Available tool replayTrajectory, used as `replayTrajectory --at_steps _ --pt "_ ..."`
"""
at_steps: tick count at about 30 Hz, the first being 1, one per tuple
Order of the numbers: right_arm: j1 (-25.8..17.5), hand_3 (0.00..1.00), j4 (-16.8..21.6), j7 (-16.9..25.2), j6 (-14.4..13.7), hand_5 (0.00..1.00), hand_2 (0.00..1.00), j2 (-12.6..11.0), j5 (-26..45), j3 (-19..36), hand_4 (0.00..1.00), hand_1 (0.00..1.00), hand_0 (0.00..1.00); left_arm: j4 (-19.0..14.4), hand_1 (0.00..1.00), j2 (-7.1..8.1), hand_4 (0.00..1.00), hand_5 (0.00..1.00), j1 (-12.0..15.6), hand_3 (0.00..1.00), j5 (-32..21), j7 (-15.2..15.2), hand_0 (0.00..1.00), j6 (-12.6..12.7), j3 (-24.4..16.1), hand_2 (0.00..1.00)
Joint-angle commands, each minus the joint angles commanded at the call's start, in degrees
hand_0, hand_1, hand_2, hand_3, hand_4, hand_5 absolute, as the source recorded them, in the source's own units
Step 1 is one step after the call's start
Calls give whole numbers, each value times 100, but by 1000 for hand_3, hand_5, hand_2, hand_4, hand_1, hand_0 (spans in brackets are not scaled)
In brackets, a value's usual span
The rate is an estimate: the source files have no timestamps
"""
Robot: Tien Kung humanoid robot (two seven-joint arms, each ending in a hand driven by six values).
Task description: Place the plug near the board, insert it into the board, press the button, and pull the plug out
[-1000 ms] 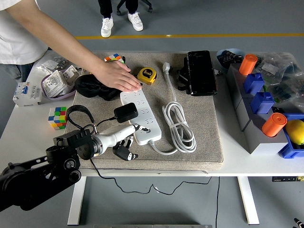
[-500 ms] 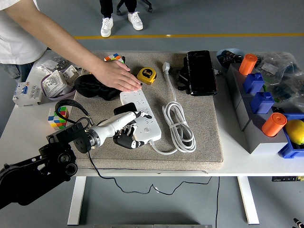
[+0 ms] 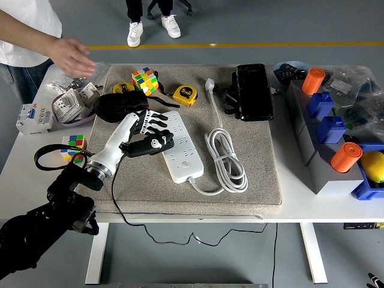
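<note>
A white power strip (image 3: 181, 150) lies lengthwise on the grey mat (image 3: 258, 180), its white cord (image 3: 226, 157) coiled to the right. My left hand (image 3: 150, 133) has a white forearm and black fingers. It hovers at the strip's far left edge, shut on the black plug (image 3: 151, 146). The plug is tilted and in one of the sockets, and its thin black cable (image 3: 114, 201) trails down over the table's near edge. A person's hand (image 3: 72, 54) is raised at the far left, away from the strip. My right arm does not show.
Behind the strip are a black pouch (image 3: 117, 106), a Rubik's cube (image 3: 144, 80), a yellow tape measure (image 3: 185, 94) and a black case (image 3: 253, 91). A second cube (image 3: 73, 146) sits on the table at left. Grey boxes (image 3: 324, 156) with blue blocks and orange cylinders line the right side.
The person's hand has left the strip and pulled back to the far left. My left hand has swung away from the near sockets toward the far left, with the plug still in the strip.
</note>
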Motion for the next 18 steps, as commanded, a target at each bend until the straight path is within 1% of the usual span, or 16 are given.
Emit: replayTrajectory --at_steps 2,3,4,5,8,9,14,15,18 --pt "21 561 -8 1 0 487 673 11 11 -29 843 670 617 36 707 8 860 319 18 630 -427 -363 695 75 -37 714" --pt "28 561 -11 2 0 488 673 15 15 -33 843 670 617 44 770 12 873 362 19 668 -572 -482 776 97 -48 765" --pt "38 561 -16 4 0 488 673 23 21 -44 843 670 617 52 770 24 873 362 21 668 -783 -650 776 151 -67 765" --pt "44 561 -19 3 2 488 673 26 26 -58 843 670 617 60 770 32 873 362 23 668 -927 -741 776 174 -89 765" --pt "59 561 -24 4 1 488 673 28 37 -86 843 670 617 87 770 43 873 362 26 668 -1051 -802 776 192 -138 765" --pt "68 561 -29 5 1 488 674 29 46 -98 842 670 617 97 759 46 877 370 30 661 -1072 -802 766 197 -156 750" --pt "89 561 -44 5 4 488 674 27 69 -161 842 670 617 107 759 53 877 370 56 661 -1099 -786 766 190 -162 750" --pt "92 561 -49 6 4 492 673 27 77 -175 841 670 617 110 751 50 888 413 61 665 -1085 -780 764 192 -158 746" --pt "102 561 -57 7 5 492 673 26 95 -218 841 670 617 115 751 44 888 413 74 665 -1061 -768 764 194 -147 746"
